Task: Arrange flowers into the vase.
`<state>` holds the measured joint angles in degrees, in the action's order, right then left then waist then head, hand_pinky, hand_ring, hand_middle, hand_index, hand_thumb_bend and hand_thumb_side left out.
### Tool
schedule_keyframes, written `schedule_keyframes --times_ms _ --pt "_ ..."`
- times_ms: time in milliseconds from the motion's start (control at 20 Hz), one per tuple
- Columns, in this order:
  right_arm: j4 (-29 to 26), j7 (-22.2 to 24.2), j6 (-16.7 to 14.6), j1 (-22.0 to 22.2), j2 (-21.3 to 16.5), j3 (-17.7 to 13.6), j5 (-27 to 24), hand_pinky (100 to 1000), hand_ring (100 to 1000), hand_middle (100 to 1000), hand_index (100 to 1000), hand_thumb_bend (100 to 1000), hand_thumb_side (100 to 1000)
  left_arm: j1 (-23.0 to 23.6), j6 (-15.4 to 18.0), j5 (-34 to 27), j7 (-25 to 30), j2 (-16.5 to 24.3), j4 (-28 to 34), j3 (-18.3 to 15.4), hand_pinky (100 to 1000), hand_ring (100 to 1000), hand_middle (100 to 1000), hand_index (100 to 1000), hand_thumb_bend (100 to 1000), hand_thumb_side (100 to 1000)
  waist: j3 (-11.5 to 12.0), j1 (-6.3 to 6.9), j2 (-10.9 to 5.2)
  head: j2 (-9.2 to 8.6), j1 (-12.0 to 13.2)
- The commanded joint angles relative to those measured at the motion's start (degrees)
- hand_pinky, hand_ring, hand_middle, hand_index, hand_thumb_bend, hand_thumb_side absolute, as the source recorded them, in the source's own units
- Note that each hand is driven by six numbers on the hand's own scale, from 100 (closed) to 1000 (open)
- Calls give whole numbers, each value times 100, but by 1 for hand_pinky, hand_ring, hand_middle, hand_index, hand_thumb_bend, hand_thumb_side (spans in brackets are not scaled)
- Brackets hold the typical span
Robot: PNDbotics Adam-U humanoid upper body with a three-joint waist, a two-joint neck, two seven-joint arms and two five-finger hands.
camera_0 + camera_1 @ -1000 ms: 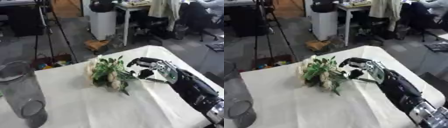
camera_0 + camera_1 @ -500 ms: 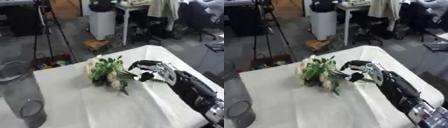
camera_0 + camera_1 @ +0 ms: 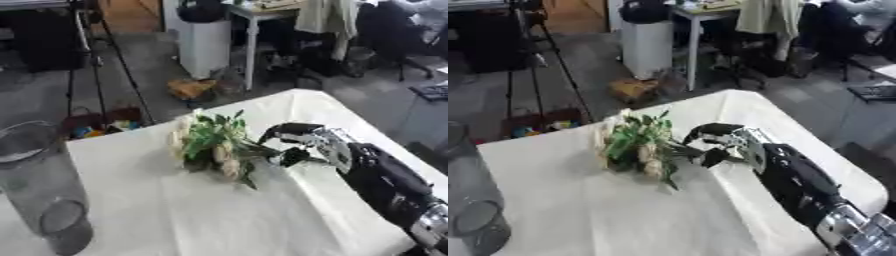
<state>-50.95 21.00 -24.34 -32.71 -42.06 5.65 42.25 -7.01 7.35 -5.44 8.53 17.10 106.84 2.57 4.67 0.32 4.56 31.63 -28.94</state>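
Note:
A bunch of pale flowers with green leaves [image 3: 213, 145] lies on the white tablecloth near the table's middle. My right hand [image 3: 308, 143] comes in from the lower right and sits at the bunch's right side, fingers curled over the stem ends; whether they close on the stems is hard to tell. A tall clear glass vase [image 3: 42, 184] stands upright at the table's left edge, apart from the flowers. My left hand shows in no view.
The table [image 3: 175, 215] ends close behind the flowers and at the right of my forearm. Beyond it are a tripod [image 3: 101, 55], a white bin [image 3: 203, 45], desks and chairs on a grey floor.
My right hand has crept slightly left and down against the bunch, its fingers staying about as open as before. The flowers and the vase have stayed in place.

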Motion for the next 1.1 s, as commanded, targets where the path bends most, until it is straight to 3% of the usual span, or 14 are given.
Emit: schedule_keyframes --times_ms 50,450,1100 --pt "-5 -53 -2 -49 -144 -61 107 888 919 839 894 147 485 -35 10 24 23 32 82 -42 737 687 674 749 1000 792 12 3 -47 9 -28" --pt "42 -201 75 -28 -98 -78 194 868 901 822 886 136 496 -44 10 28 39 29 85 -37 736 685 674 749 1000 792 52 14 -32 0 -48" --pt "91 -652 569 -15 -96 -79 456 841 888 827 885 115 507 -53 13 23 45 13 87 -41 737 685 674 749 1000 791 94 36 -5 -27 -87"
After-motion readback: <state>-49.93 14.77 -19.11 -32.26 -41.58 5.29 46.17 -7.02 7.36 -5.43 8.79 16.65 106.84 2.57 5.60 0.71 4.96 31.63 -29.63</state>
